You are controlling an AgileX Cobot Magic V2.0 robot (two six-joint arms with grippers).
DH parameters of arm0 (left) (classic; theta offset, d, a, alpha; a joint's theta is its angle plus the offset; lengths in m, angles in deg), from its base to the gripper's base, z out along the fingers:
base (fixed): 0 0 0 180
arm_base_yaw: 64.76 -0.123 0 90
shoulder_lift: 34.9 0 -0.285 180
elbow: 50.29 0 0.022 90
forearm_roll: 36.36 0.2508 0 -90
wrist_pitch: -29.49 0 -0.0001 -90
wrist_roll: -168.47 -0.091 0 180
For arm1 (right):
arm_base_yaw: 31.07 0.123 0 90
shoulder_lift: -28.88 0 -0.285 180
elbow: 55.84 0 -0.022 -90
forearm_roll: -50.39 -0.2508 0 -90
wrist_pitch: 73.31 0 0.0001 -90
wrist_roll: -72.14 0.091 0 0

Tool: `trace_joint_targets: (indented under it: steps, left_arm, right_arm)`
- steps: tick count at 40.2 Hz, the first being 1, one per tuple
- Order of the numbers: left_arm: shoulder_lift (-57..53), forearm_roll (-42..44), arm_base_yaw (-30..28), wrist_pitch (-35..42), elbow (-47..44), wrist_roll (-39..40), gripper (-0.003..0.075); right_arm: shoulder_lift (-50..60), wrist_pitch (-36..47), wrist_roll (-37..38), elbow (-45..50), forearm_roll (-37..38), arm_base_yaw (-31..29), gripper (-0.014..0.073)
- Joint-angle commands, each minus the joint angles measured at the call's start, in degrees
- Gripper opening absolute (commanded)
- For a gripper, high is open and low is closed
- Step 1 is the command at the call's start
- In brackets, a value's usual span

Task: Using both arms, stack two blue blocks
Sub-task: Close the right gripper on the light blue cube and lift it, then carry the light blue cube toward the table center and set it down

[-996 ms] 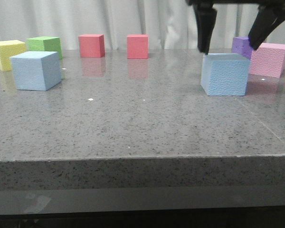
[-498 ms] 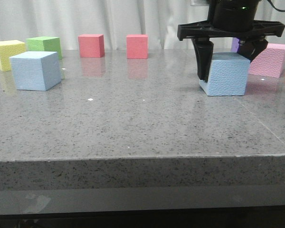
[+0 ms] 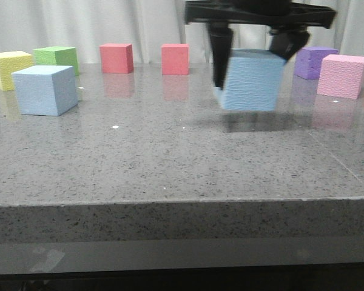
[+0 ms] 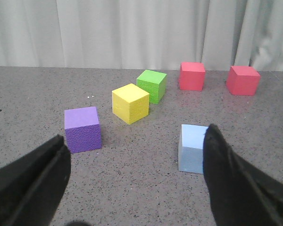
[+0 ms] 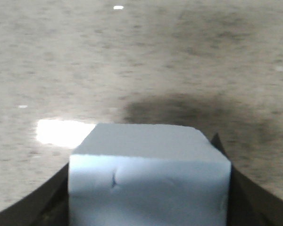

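So the right gripper (image 3: 250, 57) has its jaws clamped on either side of one blue block (image 3: 253, 80), and the block hangs clear of the table (image 3: 170, 163) with its shadow right underneath, so it's lifted, not sliding. Makes sense, since it has to go over to the middle of the table. In the right wrist view the block fills the gap between the jaws, squarely seated.

The left gripper (image 4: 132, 188) sits with its jaws spread wide and nothing in them (just looking at the other blue block (image 3: 45, 90) from its wrist view). That one rests on the table at the far left, beside the yellow cube (image 3: 9, 68) and green cube (image 3: 56, 57), well apart from the carried one. I'd guess it's not the base.
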Motion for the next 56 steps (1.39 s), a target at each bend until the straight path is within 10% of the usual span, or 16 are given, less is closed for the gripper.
trace_joint_targets:
  steps: [1,44,56]
  left_arm:
    - [0.6,-0.3,0.0,4.1,1.6,0.5,0.0567]
    - [0.6,-0.3,0.0,4.1,1.6,0.5,0.0567]
    - [0.6,-0.3,0.0,4.1,1.6,0.5,0.0567]
  right_arm:
    - [1.6,3.4,4.8,-2.3,4.3,3.3,0.0433]
    - [-6.9,0.3,8.2,-13.2,5.5,7.2,0.0606]
    - [3.0,-1.0,-7.0,-13.1,4.7,6.6,0.0605]
